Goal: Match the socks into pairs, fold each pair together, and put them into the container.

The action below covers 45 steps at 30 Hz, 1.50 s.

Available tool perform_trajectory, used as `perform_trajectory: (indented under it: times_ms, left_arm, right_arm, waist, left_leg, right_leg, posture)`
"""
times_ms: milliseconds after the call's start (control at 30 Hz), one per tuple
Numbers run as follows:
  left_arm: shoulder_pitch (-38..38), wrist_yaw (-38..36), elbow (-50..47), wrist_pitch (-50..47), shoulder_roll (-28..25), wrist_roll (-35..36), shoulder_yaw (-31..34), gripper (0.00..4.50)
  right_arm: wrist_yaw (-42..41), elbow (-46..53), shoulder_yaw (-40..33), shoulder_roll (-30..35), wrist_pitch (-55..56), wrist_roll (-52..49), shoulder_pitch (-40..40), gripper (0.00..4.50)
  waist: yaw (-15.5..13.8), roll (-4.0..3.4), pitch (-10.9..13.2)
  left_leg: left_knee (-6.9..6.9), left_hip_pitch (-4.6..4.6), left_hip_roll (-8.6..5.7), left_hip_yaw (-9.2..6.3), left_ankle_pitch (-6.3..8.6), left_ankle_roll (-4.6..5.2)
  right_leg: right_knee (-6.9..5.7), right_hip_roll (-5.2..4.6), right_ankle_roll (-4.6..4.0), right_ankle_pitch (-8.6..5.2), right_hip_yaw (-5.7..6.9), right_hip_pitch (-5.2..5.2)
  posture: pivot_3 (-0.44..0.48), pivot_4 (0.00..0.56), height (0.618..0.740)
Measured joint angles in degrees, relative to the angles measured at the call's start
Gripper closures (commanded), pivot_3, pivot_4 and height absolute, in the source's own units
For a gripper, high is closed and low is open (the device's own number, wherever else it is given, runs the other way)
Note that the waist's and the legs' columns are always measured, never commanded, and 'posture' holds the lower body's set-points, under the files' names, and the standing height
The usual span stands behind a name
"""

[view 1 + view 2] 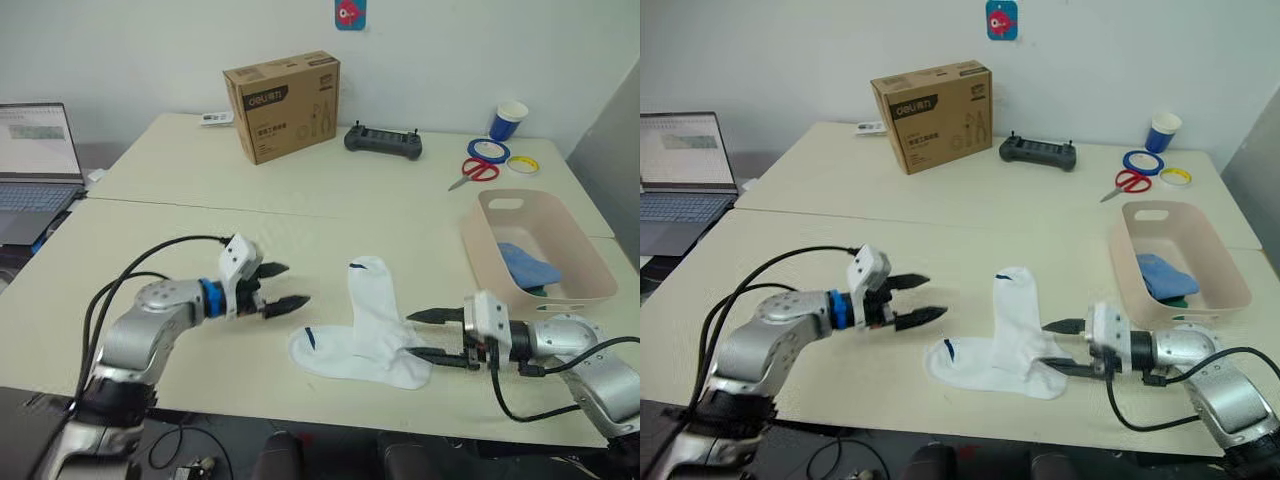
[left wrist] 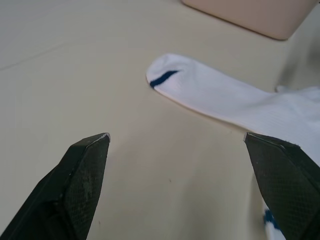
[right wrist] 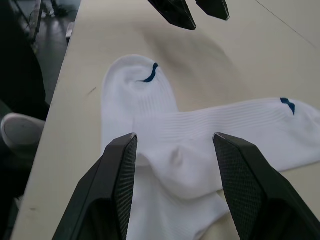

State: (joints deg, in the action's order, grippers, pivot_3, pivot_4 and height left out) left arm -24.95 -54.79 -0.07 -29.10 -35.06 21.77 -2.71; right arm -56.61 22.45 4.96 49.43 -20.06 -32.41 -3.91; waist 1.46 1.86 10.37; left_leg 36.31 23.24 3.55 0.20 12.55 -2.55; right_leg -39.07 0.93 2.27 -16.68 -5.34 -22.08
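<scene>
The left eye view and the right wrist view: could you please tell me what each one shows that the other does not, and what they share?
Left eye view: the pink container holding a light blue sock, the cardboard box, scissors, laptop and black controller, plus the whole right tool.

Right wrist view: a close look along the right tool's open fingers at the ribbed fabric where the socks overlap.

Both: the two crossed white socks, the left tool and the table.

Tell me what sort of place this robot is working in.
Probably an office or lab workspace: pale tables pushed together, an open laptop at the edge, and a cardboard box, scissors and tape rolls near the wall.
</scene>
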Motion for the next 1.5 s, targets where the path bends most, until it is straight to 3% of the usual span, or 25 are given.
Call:
perform_trajectory:
  times_ms: [133, 333, 500, 633, 733, 900, 933, 1100, 1300, 1500]
  left_arm:
    - [-9.1, 0.4, 10.6, 5.1, 4.4, -4.5, -3.4, 0.00]
    - [-24.7, 1.7, 36.8, 18.4, 14.7, -12.5, -7.2, 0.00]
    - [-29.2, -1.2, 51.1, 25.9, 19.8, -16.6, -9.4, 0.00]
    - [-31.5, -3.0, 58.4, 29.1, 20.9, -20.0, -10.5, 0.00]
    - [-32.4, -3.6, 61.5, 30.7, 21.2, -21.9, -10.6, 0.94]
    - [-33.0, -5.7, 62.3, 31.4, 22.0, -22.8, -10.4, 2.53]
    - [-33.0, -5.9, 62.3, 31.8, 22.0, -22.9, -10.4, 2.89]
    - [-32.7, -6.1, 62.2, 32.3, 21.5, -22.9, -10.1, 4.47]
    - [-28.9, -6.1, 55.0, 28.8, 19.9, -21.3, -7.0, 4.47]
    - [-15.1, -4.8, 28.1, 12.6, 14.6, -15.4, -2.9, 4.47]
  right_arm:
    - [3.3, 5.5, -2.3, 1.4, -12.0, -6.2, 4.5, 1.90]
    - [8.9, 8.4, -1.5, -1.0, -21.6, -8.8, 7.0, 1.90]
    - [13.8, 6.9, 0.8, -8.4, -24.6, -7.8, 3.8, 1.90]
    - [15.2, 6.8, 2.6, -9.4, -26.3, -6.4, 2.0, 1.90]
    - [16.6, 5.7, 4.2, -11.6, -27.2, -4.8, 1.1, 2.53]
    - [19.1, 5.5, 4.8, -14.0, -28.4, -4.4, -1.3, 4.31]
    - [19.4, 5.5, 4.8, -14.0, -28.6, -4.2, -1.3, 4.50]
    - [19.2, 5.5, 4.6, -14.2, -28.7, -4.3, -1.8, 4.50]
    - [19.1, 5.5, 1.7, -15.0, -30.5, -6.7, -4.4, 4.50]
    - [16.9, 5.3, -3.9, -11.4, -35.3, -12.1, -8.5, 4.50]
  waist:
    - [-0.1, 0.06, 0.0]
    - [0.4, 0.08, 0.0]
    - [1.1, 0.07, 0.0]
    - [1.0, 0.07, 0.0]
    - [0.9, 0.07, 0.0]
    - [0.8, 0.07, 0.0]
    - [0.8, 0.07, 0.0]
    - [0.9, 0.07, 0.0]
    - [0.9, 0.07, 0.0]
    - [1.3, 0.04, 0.0]
  left_leg:
    - [0.03, 0.12, -0.03, 0.00, 0.01, 0.01]
    - [0.37, 0.48, -0.06, -0.07, 0.05, 0.08]
    - [0.46, 0.57, -0.05, -0.10, 0.06, 0.11]
    - [0.48, 0.62, -0.06, -0.13, 0.06, 0.11]
    - [0.49, 0.63, -0.06, -0.12, 0.06, 0.11]
    - [0.51, 0.64, -0.05, -0.12, 0.06, 0.11]
    - [0.51, 0.65, -0.05, -0.12, 0.06, 0.11]
    - [0.51, 0.64, -0.05, -0.13, 0.06, 0.11]
    - [0.51, 0.64, -0.03, -0.13, 0.06, 0.11]
    - [0.47, 0.63, 0.05, -0.15, 0.06, 0.10]
  right_leg:
    - [0.06, 0.02, 0.03, 0.00, 0.00, -0.06]
    - [0.10, 0.05, 0.16, 0.06, 0.01, -0.23]
    - [0.06, 0.13, 0.21, 0.08, -0.04, -0.32]
    - [0.07, 0.12, 0.21, 0.08, 0.01, -0.32]
    - [0.07, 0.12, 0.22, 0.08, 0.00, -0.32]
    - [0.06, 0.11, 0.26, 0.10, 0.01, -0.32]
    - [0.06, 0.11, 0.25, 0.10, 0.01, -0.32]
    - [0.06, 0.12, 0.26, 0.10, 0.01, -0.32]
    - [0.05, 0.11, 0.26, 0.11, 0.01, -0.31]
    - [0.03, 0.11, 0.20, 0.13, 0.03, -0.32]
  posture:
    - [0.000, 0.150, 0.740]
    - [0.000, 0.150, 0.740]
    - [0.000, 0.150, 0.740]
    - [0.000, 0.150, 0.740]
    - [0.000, 0.150, 0.740]
    - [0.000, 0.150, 0.740]
    - [0.000, 0.150, 0.740]
    - [0.000, 0.150, 0.740]
    - [0.000, 0.150, 0.740]
    - [0.000, 0.150, 0.740]
